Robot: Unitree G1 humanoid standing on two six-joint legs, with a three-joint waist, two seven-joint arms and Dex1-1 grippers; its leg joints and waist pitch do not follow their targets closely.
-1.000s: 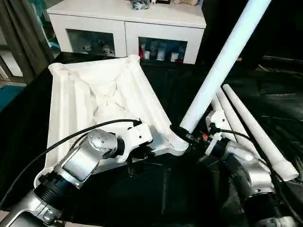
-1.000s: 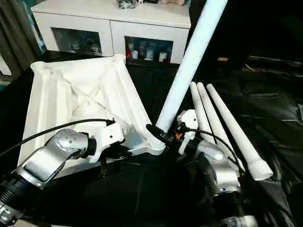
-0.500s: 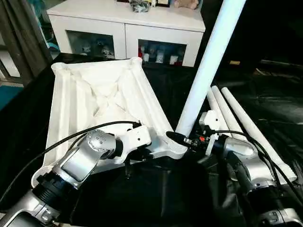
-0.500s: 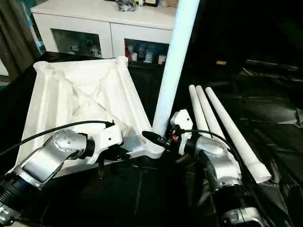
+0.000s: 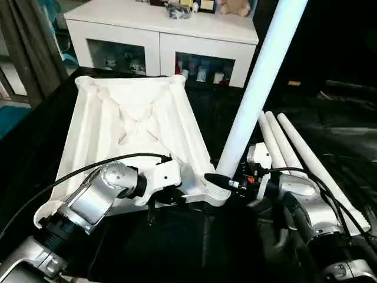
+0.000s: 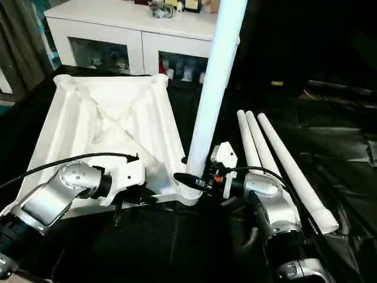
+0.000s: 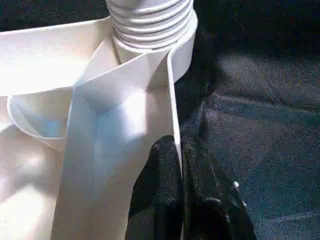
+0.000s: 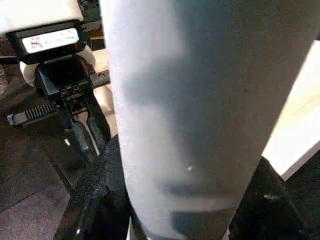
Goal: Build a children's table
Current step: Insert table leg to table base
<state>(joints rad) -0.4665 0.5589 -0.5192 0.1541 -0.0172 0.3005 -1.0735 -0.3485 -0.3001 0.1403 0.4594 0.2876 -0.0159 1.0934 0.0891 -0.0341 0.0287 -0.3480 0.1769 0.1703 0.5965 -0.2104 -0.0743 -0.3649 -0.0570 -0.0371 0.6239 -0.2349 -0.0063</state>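
Observation:
The children's table's white top (image 5: 129,124) lies upside down, ribbed underside up. My left gripper (image 7: 179,150) is shut on the thin rim wall (image 7: 172,100) at its near edge, close to the near right corner socket (image 5: 217,191). One long white leg (image 5: 259,76) stands steeply, its ribbed lower end (image 7: 150,20) in that socket. My right gripper (image 5: 222,180) is shut around this leg just above the socket, a black finger (image 8: 92,200) on each side. Three more legs (image 5: 294,147) lie side by side on the right.
A black sheet (image 5: 194,247) covers the work surface under everything. A white cabinet with glass doors (image 5: 159,35) stands at the back, behind the top's far edge. My silver forearms (image 5: 88,206) reach in from the near edge.
The held leg has swung from leaning right to more upright, and its lower end has stayed in the corner socket. The right arm shifted left with it. The left grip has not changed.

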